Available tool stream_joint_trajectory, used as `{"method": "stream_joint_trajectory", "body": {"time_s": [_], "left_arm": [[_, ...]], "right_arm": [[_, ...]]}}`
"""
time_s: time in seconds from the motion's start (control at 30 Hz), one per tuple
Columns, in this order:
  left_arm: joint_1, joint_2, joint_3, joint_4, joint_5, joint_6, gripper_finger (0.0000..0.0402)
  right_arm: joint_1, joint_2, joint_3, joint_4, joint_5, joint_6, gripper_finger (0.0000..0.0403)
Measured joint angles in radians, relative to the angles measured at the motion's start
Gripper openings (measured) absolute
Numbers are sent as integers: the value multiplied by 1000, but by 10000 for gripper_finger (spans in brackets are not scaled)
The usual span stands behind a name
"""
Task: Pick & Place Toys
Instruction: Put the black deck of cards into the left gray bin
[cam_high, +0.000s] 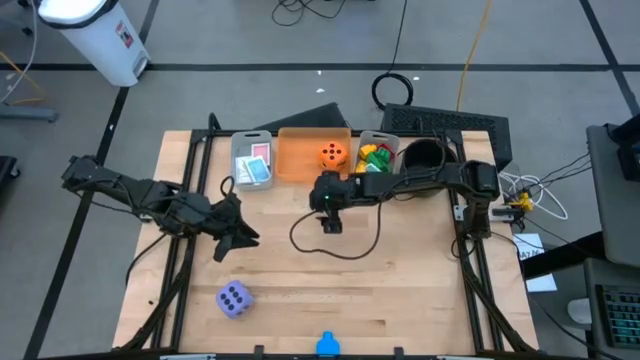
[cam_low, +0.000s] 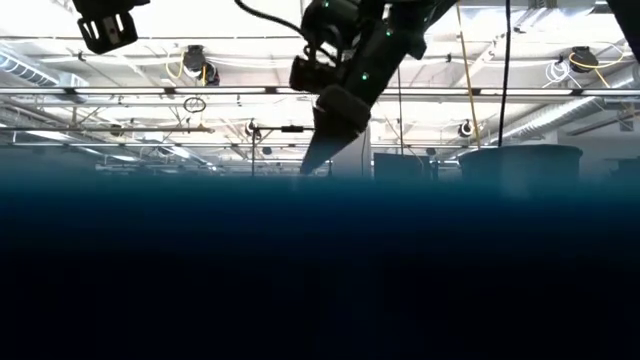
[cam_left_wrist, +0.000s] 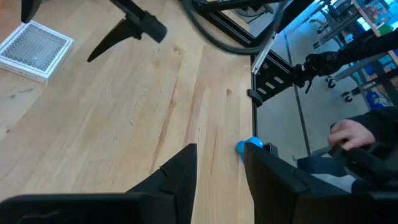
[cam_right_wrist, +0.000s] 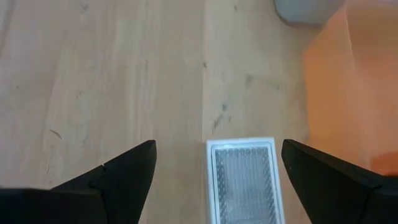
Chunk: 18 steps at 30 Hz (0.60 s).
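A small white-edged picture card (cam_right_wrist: 242, 180) lies flat on the wooden table; it also shows in the left wrist view (cam_left_wrist: 34, 50). My right gripper (cam_right_wrist: 217, 146) (cam_high: 330, 218) hovers over it, open wide, one finger on each side and clear of it; in the high view it stands mid-table before the bins. A purple die (cam_high: 233, 298) rests on the table near the front left. My left gripper (cam_high: 240, 238) hangs above the table's left half, open with nothing between its fingers (cam_left_wrist: 219, 152). An orange die (cam_high: 333, 153) sits in the orange bin (cam_high: 300, 160).
Along the far edge stand a grey bin with cards (cam_high: 253, 160), the orange bin, a grey bin with coloured bricks (cam_high: 377, 157) and a black bowl (cam_high: 423, 153). A blue object (cam_high: 327, 345) sits at the near edge. A person's hand (cam_left_wrist: 351, 134) shows beyond the table.
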Motion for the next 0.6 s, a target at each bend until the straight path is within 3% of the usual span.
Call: {"method": "stream_joint_trajectory", "body": {"time_s": [0.6], "left_arm": [[11,0,0,0,-5,27,136]], "right_arm": [[-107,59,0,-113,-54,51,354]]}}
